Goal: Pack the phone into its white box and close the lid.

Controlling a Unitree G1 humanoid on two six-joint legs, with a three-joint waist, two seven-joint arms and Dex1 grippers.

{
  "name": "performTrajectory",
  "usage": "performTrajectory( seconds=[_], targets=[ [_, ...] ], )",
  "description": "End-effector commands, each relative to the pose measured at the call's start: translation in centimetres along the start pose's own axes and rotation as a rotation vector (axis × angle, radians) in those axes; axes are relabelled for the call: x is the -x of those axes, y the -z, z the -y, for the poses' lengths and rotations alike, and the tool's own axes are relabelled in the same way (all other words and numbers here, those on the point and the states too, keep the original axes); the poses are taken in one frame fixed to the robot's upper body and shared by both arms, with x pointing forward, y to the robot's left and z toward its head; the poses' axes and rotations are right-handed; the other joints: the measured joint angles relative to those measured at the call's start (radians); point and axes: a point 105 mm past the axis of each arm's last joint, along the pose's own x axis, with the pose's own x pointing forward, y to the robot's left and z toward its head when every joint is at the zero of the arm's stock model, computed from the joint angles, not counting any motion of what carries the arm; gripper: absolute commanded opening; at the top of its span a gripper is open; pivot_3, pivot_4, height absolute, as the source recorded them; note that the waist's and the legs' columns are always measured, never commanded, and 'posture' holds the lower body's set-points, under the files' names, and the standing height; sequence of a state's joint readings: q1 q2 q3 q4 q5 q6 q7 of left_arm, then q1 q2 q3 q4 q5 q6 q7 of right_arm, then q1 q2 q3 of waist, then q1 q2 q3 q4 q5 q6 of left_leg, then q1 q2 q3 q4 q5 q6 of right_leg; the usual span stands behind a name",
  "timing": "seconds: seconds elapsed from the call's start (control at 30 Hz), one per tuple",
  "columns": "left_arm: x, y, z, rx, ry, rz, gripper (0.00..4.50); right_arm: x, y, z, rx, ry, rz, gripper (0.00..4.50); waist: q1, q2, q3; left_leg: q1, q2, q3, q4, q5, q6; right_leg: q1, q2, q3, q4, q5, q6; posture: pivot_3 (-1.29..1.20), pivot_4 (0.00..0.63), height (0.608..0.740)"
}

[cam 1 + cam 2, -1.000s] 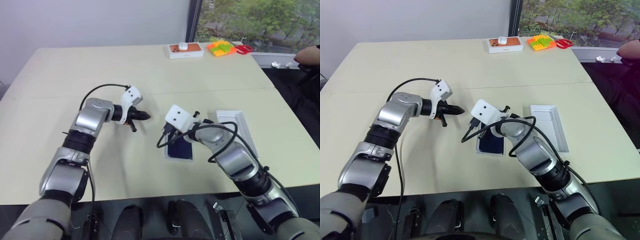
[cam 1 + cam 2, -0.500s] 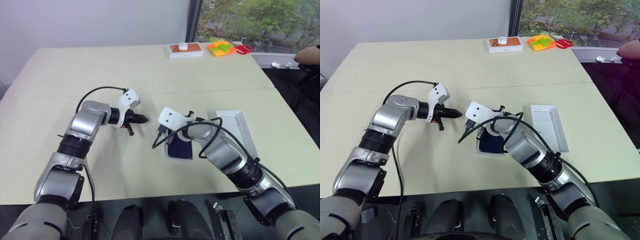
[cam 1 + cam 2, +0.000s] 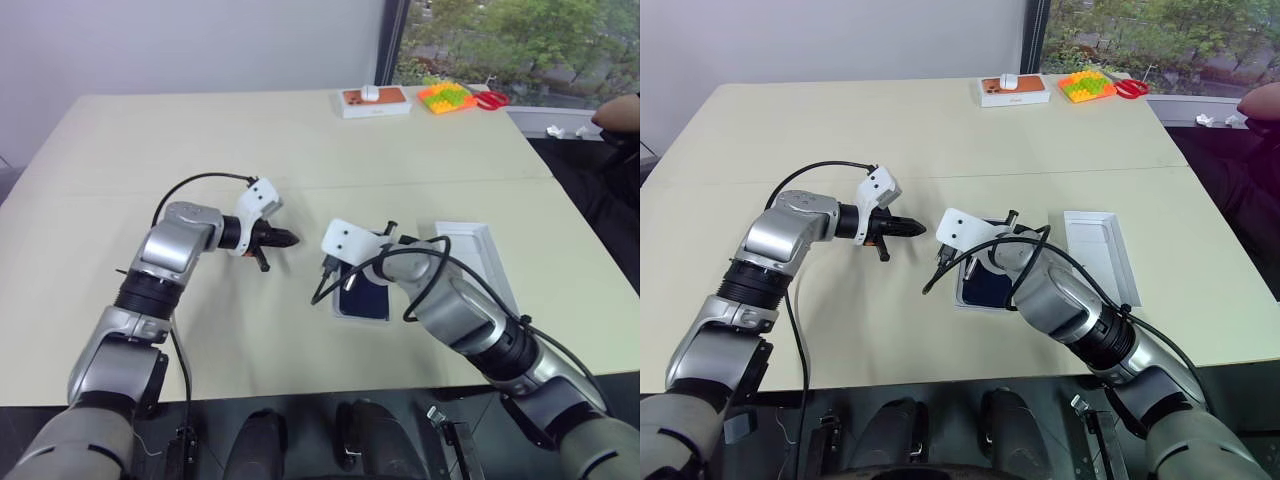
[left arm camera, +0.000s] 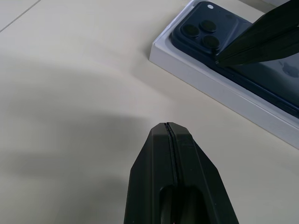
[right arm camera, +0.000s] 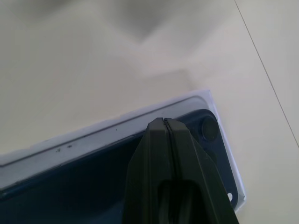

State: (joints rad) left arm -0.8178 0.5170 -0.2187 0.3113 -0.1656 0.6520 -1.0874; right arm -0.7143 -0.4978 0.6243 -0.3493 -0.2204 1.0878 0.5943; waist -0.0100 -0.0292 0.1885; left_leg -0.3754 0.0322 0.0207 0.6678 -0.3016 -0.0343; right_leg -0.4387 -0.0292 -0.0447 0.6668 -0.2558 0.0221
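The dark navy phone lies back up in the white box, its camera cluster at one corner. My right gripper is shut, and its tip rests on the phone's edge near the cameras. The lid lies on the table just right of the box, with its plain white inside facing up. Over bare table to the left of the box, my left gripper is shut on nothing and points toward the box.
At the table's far edge stand a white box with an orange phone picture, a colourful block toy and red scissors. A person's arm shows at the right edge.
My right wrist has rolled a little while its tip stays over the phone. The left arm has kept its place, and the phone, box and lid have not moved.
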Motion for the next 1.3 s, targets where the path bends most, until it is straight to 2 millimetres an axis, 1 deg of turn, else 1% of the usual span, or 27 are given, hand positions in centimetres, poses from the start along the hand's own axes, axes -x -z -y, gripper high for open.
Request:
performTrajectory(
  seconds=[0.03, 0.17, 0.23, 0.33, 0.4, 0.43, 0.5, 0.57, 0.7, 0.77, 0.8, 0.87, 0.93, 1.1, 1.2, 1.3],
  targets=[
    [0.2, -0.9, 0.1, -0.019, 0.003, 0.028, 0.00, -0.1, 1.8, -0.2, -0.006, -0.006, -0.072, 0.02, 0.000, 0.000, 0.000, 0.000, 0.000, 0.000, 0.000, 0.000, 0.000, 0.000, 0.000, 0.000, 0.000, 0.000, 0.000, 0.00, 0.150, 0.740],
    [0.1, -0.9, 0.2, -0.021, 0.007, 0.028, 0.00, -0.2, 1.3, -0.6, 0.001, -0.020, -0.046, 0.02, 0.001, 0.000, 0.000, 0.000, 0.000, 0.000, 0.000, 0.000, 0.000, 0.000, 0.000, 0.000, 0.000, 0.000, 0.000, 0.00, 0.150, 0.740],
    [0.2, -0.9, 0.1, -0.021, 0.005, 0.028, 0.00, -0.1, 0.6, -0.3, -0.012, 0.000, -0.012, 0.02, 0.000, 0.000, 0.000, 0.000, 0.000, 0.000, 0.000, 0.000, 0.000, 0.000, 0.000, 0.000, 0.000, 0.000, 0.000, 0.00, 0.150, 0.740],
    [0.6, -1.0, -0.2, -0.012, -0.010, 0.037, 0.00, 1.5, -0.7, 1.1, -0.097, 0.039, 0.081, 0.02, 0.000, 0.000, 0.000, 0.000, 0.000, 0.000, 0.000, 0.000, 0.000, 0.000, 0.000, 0.000, 0.000, 0.000, 0.000, 0.00, 0.150, 0.740],
    [0.9, -1.1, -0.2, -0.001, -0.010, 0.046, 0.00, 2.3, -0.9, 1.4, -0.119, 0.045, 0.114, 0.02, -0.001, 0.000, 0.000, 0.000, 0.000, 0.000, 0.000, 0.000, 0.000, 0.000, 0.000, 0.000, 0.000, 0.000, 0.000, 0.00, 0.150, 0.740],
    [1.0, -1.2, -0.1, 0.005, -0.002, 0.054, 0.00, 3.1, -1.0, 1.3, -0.130, 0.032, 0.140, 0.02, -0.001, 0.000, 0.000, 0.000, 0.000, 0.000, 0.000, 0.000, 0.000, 0.000, 0.000, 0.000, 0.000, 0.000, 0.000, 0.00, 0.150, 0.740],
    [1.2, -1.4, 0.1, 0.010, 0.012, 0.061, 0.00, 4.5, -0.8, 0.8, -0.142, 0.002, 0.176, 0.02, -0.001, 0.000, 0.000, 0.000, 0.000, -0.001, 0.000, 0.000, 0.000, 0.000, 0.000, 0.000, 0.000, 0.000, 0.000, 0.00, 0.150, 0.740],
    [1.3, -1.4, 0.2, 0.006, 0.020, 0.059, 0.00, 5.4, -0.3, 0.4, -0.140, -0.018, 0.181, 0.02, -0.001, 0.000, 0.000, 0.000, 0.000, -0.001, 0.000, 0.000, 0.001, 0.000, 0.001, 0.000, 0.000, 0.000, 0.000, 0.00, 0.150, 0.740],
    [1.3, -1.5, 0.4, -0.022, 0.042, 0.051, 0.00, 6.5, 1.3, -0.1, -0.130, -0.042, 0.153, 0.02, -0.002, 0.000, 0.000, 0.000, 0.000, -0.001, 0.000, 0.000, 0.001, 0.000, 0.001, 0.000, 0.000, 0.000, 0.000, 0.00, 0.150, 0.740],
    [1.2, -1.6, 0.5, -0.041, 0.050, 0.050, 0.00, 6.6, 1.6, -0.3, -0.132, -0.051, 0.147, 0.02, -0.004, 0.000, 0.000, 0.000, 0.000, -0.001, 0.000, 0.000, 0.001, 0.000, 0.001, 0.000, 0.000, 0.000, 0.000, 0.00, 0.150, 0.740],
    [1.1, -2.3, 0.5, -0.095, 0.037, 0.111, 0.00, 6.8, 1.8, -0.6, -0.128, -0.063, 0.144, 0.02, -0.004, 0.000, 0.000, 0.000, 0.000, -0.001, 0.000, 0.000, 0.001, 0.000, 0.002, 0.000, 0.000, 0.000, 0.000, 0.00, 0.150, 0.740],
    [1.0, -2.8, 0.5, -0.162, 0.017, 0.157, 0.00, 6.9, 1.9, -1.0, -0.117, -0.081, 0.146, 0.02, -0.001, 0.000, 0.000, 0.000, 0.000, -0.001, 0.000, -0.001, 0.001, 0.000, 0.002, 0.000, 0.000, 0.000, 0.000, 0.00, 0.150, 0.740],
    [0.9, -2.5, 0.5, -0.190, 0.025, 0.141, 0.00, 6.9, 1.7, -1.2, -0.111, -0.087, 0.156, 0.02, -0.003, 0.000, 0.000, 0.000, 0.000, -0.001, 0.000, -0.001, 0.001, 0.000, 0.001, 0.001, 0.000, 0.000, 0.000, 0.00, 0.150, 0.740],
    [1.6, -1.8, 1.5, -0.189, 0.181, 0.110, 0.00, 6.3, 0.9, -1.6, -0.103, -0.093, 0.177, 0.02, -0.004, 0.000, 0.000, 0.000, 0.000, 0.000, 0.000, -0.001, 0.001, 0.000, 0.002, 0.001, 0.000, 0.000, 0.000, 0.00, 0.150, 0.740],
    [1.9, -1.0, 0.8, -0.222, 0.203, 0.045, 0.00, 5.6, 0.1, -1.9, -0.082, -0.100, 0.181, 0.02, -0.003, 0.000, 0.000, 0.000, 0.000, 0.001, 0.000, -0.001, 0.001, 0.000, 0.002, 0.001, 0.000, 0.000, 0.000, 0.00, 0.150, 0.740],
    [2.0, -1.0, 0.1, -0.242, 0.191, 0.035, 0.00, 4.8, -0.8, -2.2, -0.064, -0.109, 0.182, 0.02, -0.003, 0.000, 0.000, 0.000, 0.000, 0.001, 0.000, -0.001, 0.001, 0.000, 0.002, 0.001, 0.000, 0.000, 0.000, 0.00, 0.150, 0.740]
  ],
)
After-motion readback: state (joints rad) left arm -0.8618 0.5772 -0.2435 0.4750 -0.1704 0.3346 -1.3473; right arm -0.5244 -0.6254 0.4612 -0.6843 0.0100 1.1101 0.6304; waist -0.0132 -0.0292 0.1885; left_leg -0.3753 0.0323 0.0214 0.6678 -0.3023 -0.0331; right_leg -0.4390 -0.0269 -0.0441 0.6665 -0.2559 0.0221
